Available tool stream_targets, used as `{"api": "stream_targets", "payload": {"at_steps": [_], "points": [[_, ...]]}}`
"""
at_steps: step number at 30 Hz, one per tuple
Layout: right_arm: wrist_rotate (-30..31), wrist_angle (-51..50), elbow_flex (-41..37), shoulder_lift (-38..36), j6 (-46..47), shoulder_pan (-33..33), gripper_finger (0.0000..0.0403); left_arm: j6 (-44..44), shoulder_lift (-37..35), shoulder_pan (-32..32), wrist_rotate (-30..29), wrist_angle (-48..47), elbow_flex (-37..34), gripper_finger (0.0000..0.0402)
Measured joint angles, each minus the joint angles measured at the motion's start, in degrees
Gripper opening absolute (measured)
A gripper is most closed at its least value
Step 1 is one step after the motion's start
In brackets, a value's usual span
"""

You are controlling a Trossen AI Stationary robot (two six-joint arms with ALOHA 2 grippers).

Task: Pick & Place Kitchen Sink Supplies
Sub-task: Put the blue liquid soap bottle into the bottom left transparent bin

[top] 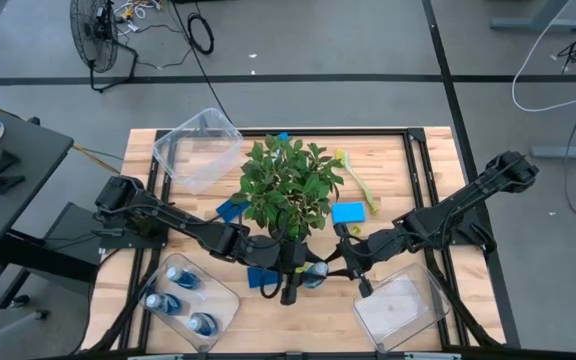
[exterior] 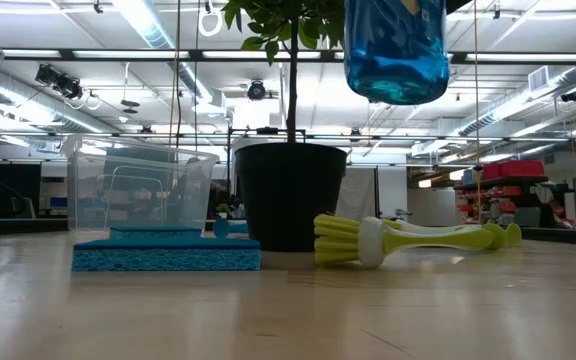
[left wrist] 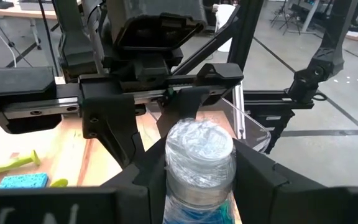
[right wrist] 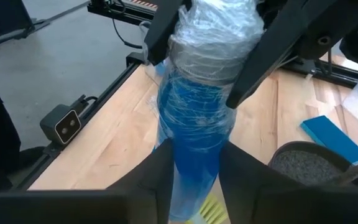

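A wooden table (top: 388, 150) carries a leafy potted plant (top: 288, 185) in a black pot at its middle. One clear plastic bin (top: 200, 148) lies tilted at the far left, a second (top: 400, 308) sits at the near right, and a third (top: 190, 300) at the near left holds three small blue bottles (top: 180, 278).

Both arms meet in front of the plant around one blue bottle (right wrist: 194, 127) held up off the table. The right gripper (right wrist: 194, 168) has its fingers pressed against the bottle's lower body. The left gripper (left wrist: 199, 177) stands with its fingers on either side of the pale, film-wrapped cap end — whether they touch it I cannot tell.

Flat blue sponges lie by the pot: one (top: 348, 212) to its right, one (top: 231, 210) to its left. A yellow-green dish brush (top: 356, 182) lies beyond the right sponge — the bristle head near the pot in the low view is another brush's.
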Motion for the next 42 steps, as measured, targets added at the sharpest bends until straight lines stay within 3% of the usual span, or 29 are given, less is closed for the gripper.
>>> {"api": "stream_targets", "payload": {"at_steps": [7,17,35,42], "points": [[1.52,1.42,0.01,0.02,2.45,0.08,0.0174,-0.08,-0.11,0.02,0.15,-0.51,0.0,0.0143],[-5.92,4.34,0.09,-1.38,7.51,-0.01,0.0242,1.88,-1.21,-0.2,6.1,-2.9,-0.07,0.0143],[-6.01,4.14,0.09,-4.07,11.93,0.0,0.0226,7.2,-14.47,-3.52,21.16,-16.46,-0.04,0.0142],[-5.99,4.22,0.09,-4.07,11.91,0.0,0.0224,7.16,-20.21,-6.37,22.71,-25.01,-0.04,0.0142]]}}
